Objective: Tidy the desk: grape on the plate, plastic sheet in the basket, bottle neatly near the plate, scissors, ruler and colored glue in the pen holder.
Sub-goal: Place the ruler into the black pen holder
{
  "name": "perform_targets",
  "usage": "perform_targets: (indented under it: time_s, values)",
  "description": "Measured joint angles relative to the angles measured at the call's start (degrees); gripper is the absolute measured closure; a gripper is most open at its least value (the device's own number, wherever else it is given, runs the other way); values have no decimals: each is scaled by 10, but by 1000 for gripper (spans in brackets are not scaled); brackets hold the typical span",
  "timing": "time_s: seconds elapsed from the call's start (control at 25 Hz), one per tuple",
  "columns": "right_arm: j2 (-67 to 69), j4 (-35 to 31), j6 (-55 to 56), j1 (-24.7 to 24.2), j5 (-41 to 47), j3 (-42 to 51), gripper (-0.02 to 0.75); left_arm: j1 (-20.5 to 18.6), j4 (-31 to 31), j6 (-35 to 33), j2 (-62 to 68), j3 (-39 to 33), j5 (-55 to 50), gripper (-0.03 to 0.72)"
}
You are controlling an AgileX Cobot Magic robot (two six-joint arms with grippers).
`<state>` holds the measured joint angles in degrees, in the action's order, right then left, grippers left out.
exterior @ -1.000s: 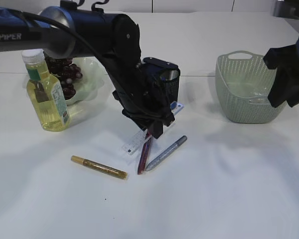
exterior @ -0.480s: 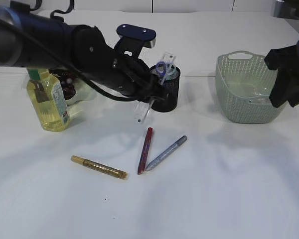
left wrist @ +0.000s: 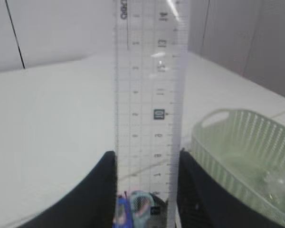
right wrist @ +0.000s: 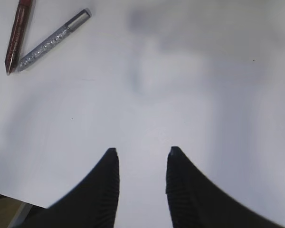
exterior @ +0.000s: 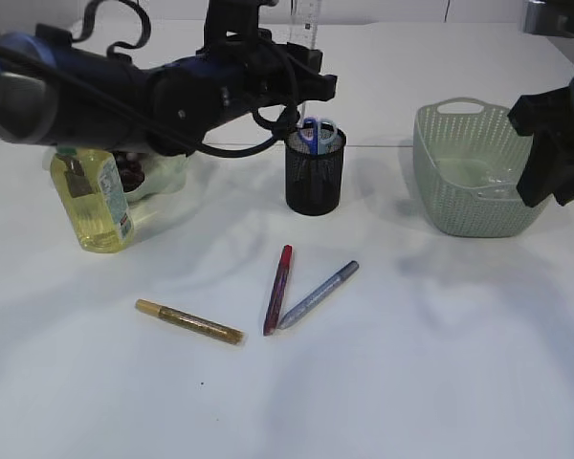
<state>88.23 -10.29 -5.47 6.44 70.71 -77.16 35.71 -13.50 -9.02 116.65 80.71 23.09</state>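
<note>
- The left tool is closed on a clear plastic ruler, held upright by its edges directly above the black mesh pen holder, presumably so it can be lowered straight in.
- Blue-handled scissors are already seen inside the holder.
- The right tool is held apart and empty, hovering over bare bench.
- Three glitter glue pens, gold, red and silver, are left lying on the white bench.
- A pale green basket is seen at right; white wall panels lie behind.
</note>
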Motion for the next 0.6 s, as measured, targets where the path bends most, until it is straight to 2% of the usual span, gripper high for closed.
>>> perform_targets:
  time_s: [0.28, 0.6]
  values:
    - [0, 14, -1, 0, 0, 0, 456, 2, -1, 0, 64, 0, 133, 410]
    - [0, 26, -1, 0, 0, 0, 456, 3, -1, 10, 117, 53, 165, 410]
